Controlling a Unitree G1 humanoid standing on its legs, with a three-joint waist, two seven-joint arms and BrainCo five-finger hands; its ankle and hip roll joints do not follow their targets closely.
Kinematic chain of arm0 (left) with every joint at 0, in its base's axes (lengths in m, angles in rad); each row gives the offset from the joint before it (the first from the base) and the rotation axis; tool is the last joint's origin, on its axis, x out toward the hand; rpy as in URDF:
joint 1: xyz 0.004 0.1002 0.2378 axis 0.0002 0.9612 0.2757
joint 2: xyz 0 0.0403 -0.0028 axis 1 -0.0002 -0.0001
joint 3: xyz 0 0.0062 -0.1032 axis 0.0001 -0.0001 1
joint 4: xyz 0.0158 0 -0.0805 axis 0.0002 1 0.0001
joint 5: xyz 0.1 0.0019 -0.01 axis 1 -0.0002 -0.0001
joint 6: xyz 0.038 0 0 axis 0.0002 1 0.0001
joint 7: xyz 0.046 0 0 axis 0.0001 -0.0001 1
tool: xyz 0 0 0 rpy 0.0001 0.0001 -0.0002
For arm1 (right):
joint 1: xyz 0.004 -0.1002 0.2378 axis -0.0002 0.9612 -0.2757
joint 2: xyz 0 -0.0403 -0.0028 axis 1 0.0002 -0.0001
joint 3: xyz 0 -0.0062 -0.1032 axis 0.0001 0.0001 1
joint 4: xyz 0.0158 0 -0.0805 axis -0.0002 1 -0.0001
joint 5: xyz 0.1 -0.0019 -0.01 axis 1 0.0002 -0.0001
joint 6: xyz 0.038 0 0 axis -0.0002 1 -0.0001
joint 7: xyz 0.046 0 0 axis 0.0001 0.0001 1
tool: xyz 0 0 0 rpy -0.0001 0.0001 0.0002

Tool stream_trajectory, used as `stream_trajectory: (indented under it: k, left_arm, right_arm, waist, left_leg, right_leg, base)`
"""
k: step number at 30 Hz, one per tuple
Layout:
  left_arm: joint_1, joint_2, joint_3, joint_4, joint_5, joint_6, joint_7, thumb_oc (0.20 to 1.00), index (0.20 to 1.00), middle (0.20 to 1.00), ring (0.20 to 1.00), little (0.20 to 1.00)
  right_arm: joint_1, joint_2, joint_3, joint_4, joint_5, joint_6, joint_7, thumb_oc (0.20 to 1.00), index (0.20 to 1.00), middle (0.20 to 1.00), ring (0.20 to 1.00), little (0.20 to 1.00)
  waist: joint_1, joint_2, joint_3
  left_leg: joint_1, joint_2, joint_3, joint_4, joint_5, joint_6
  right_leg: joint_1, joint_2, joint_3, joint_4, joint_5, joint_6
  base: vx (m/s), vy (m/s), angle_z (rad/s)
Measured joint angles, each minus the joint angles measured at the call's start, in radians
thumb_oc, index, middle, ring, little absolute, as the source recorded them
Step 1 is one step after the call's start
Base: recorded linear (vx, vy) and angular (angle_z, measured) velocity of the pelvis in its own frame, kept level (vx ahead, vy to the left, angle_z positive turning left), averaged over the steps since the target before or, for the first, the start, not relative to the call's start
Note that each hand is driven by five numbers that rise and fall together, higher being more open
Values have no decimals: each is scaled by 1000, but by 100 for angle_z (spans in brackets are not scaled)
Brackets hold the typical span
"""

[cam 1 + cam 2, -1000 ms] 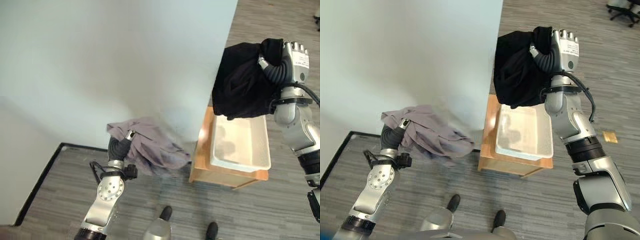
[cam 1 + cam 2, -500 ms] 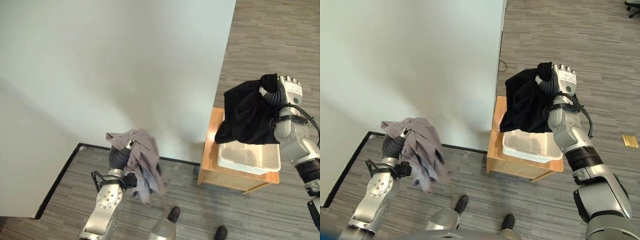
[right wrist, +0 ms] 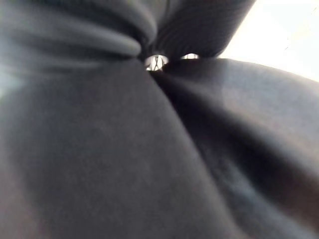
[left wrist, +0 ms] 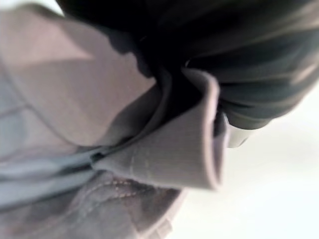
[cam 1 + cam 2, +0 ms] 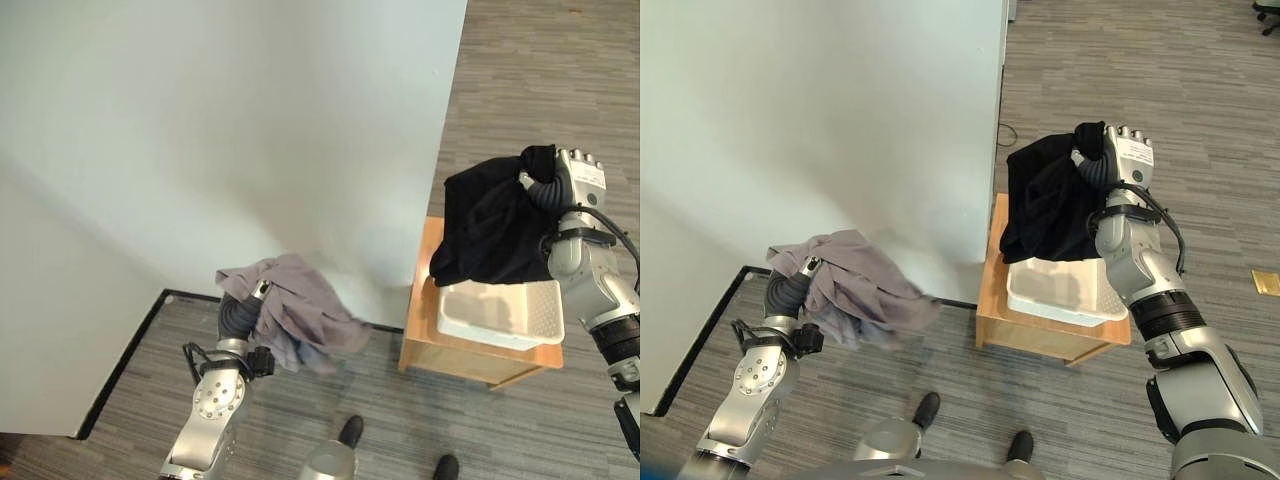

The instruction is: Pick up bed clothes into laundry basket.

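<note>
The right hand (image 5: pixel 1127 152) is up high on the right. A black cloth (image 5: pixel 1050 205) hangs from it, bunched where the hand has it. The fingers are tucked into the folds, so I cannot tell how tight they are curled. The cloth hangs right over the white laundry basket (image 5: pixel 1060 295), and its low edge hides the far rim of the basket. I think it is held there so it can drop straight in.

The basket sits on a small wooden bench (image 5: pixel 1040 330), just right of the big white wall (image 5: pixel 230 150). The bench lifts the basket up, so the arm need not reach to the floor.

The left hand (image 5: pixel 243 310) is low on the left, near the foot of the wall. A grey cloth (image 5: pixel 295 315) is draped over it and flaps out to the right. In the left wrist view the grey cloth (image 4: pixel 164 149) folds round the dark cover, but the fingers are hidden, so I cannot tell how they are set. This cloth is well apart from the basket and needs to go there too.

I count two cloths, one basket, one bench and two hands.
</note>
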Motion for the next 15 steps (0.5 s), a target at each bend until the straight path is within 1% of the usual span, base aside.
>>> stream_trajectory:
  k: [4,6,9,15]
  left_arm:
    - [-1,0,-1,6,0,0,0,200,200,200,200,200]
    - [-1,0,-2,6,0,0,-1,200,200,200,200,200]
    - [-1,0,-6,6,0,0,-2,200,200,200,200,200]
    - [-1,0,-12,6,0,0,-24,200,200,200,200,200]
  right_arm:
    - [-14,-6,-12,-29,0,0,-37,200,200,200,200,200]
    - [-16,-19,-13,-48,-1,-2,-38,200,200,200,200,200]
    - [-20,-36,-20,-47,-1,-2,-41,200,200,200,200,200]
    - [-20,-37,-42,-50,-1,-1,-64,200,200,200,200,200]
  waist:
    - [-5,11,-5]
    - [-4,13,-7]
    - [-4,14,-7]
    - [-20,14,-7]
  left_leg:
    - [0,-4,-1,-2,0,0]
    - [0,-6,-2,-2,0,1]
    - [-1,-8,-5,-2,1,1]
    - [1,-14,-22,-2,2,2]
  right_leg:
    - [0,-5,-2,0,-1,1]
    - [0,-6,-2,0,-1,2]
    - [0,-7,-4,0,-2,2]
    - [14,-8,-18,0,-7,4]
  base:
    - [33,9,1]
    - [20,0,1]
    - [8,0,2]
    - [10,-6,8]
